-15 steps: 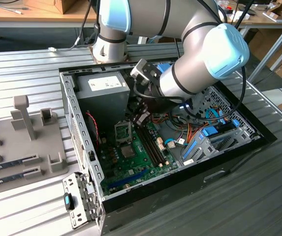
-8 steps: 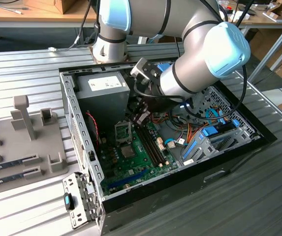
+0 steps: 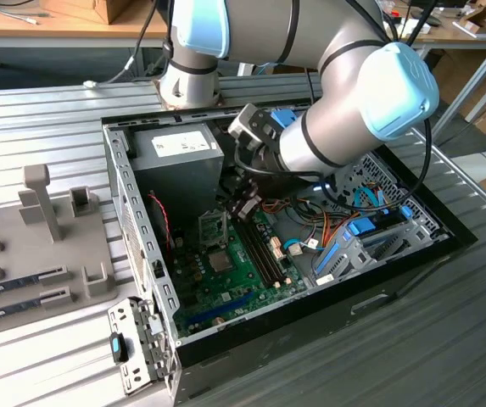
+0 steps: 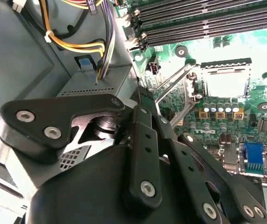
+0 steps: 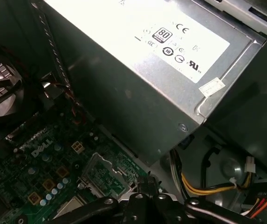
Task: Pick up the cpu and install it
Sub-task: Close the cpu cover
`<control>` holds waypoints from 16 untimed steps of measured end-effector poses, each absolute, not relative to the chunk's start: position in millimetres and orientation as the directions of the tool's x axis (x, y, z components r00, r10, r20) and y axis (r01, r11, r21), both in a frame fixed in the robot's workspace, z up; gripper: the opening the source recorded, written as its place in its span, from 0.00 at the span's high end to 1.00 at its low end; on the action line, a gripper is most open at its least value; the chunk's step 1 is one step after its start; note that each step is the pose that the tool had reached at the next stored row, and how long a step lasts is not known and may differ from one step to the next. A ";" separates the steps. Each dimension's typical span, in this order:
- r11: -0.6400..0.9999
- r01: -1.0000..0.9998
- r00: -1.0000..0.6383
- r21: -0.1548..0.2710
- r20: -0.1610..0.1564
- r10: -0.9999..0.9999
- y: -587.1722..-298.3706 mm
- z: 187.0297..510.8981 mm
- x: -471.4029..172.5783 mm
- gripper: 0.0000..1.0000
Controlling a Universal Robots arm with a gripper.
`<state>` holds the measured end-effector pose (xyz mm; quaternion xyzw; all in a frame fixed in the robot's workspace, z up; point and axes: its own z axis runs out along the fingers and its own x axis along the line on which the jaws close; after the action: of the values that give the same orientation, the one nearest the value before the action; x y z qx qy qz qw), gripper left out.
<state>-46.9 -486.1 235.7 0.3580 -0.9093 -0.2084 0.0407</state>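
Gripper (image 3: 241, 206) near socket's (image 4: 226, 84) edge, seemingly clear.

the ribbed metal table (image 3: 47, 110) carries the open computer case (image 3: 446, 233) and, toward the exterior view's left, a grey fixture tray (image 3: 22, 254).

Power supply (image 3: 177, 161) crowding the socket (image 3: 212, 225)
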 end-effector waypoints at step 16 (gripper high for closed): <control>0.654 -0.635 -0.740 0.411 -0.078 -0.668 -496.1 235.7 -47.0 0.89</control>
<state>-47.0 -496.1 235.7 0.3586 -0.9086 -0.2105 0.0400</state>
